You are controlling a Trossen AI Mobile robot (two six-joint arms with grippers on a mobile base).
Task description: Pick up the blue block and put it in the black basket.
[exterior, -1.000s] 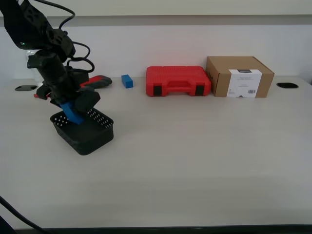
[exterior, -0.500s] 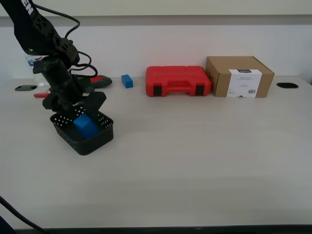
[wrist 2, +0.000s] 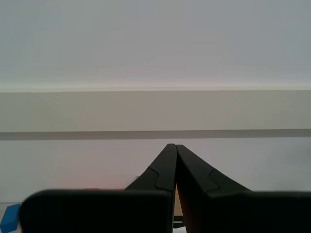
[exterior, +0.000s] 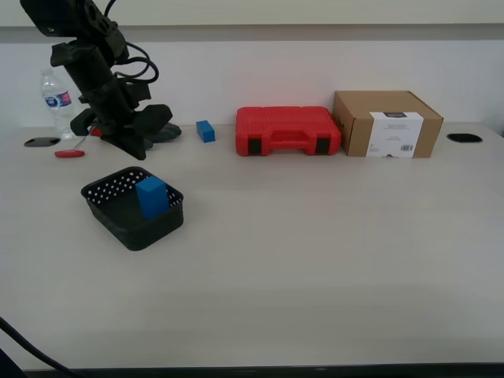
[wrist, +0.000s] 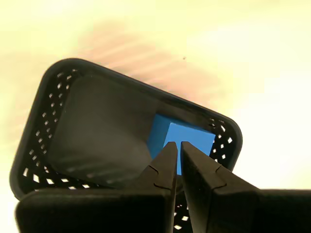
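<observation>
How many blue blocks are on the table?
2. The blue block sits inside the black basket; a smaller blue block stands near the back, beside the red case.

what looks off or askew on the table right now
Little stands out. The blue block sits inside the black basket, against one wall. The basket lies skewed to the table edge. Nothing looks spilled or damaged.

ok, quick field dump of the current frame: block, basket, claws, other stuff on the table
blue block: inside the black basket, against one end wall
first claw: shut, empty, raised above the basket
second claw: shut, empty, aimed at the wall
smaller blue block: on the table, beside the red case
cardboard box: at the case's other side
task: block placed
</observation>
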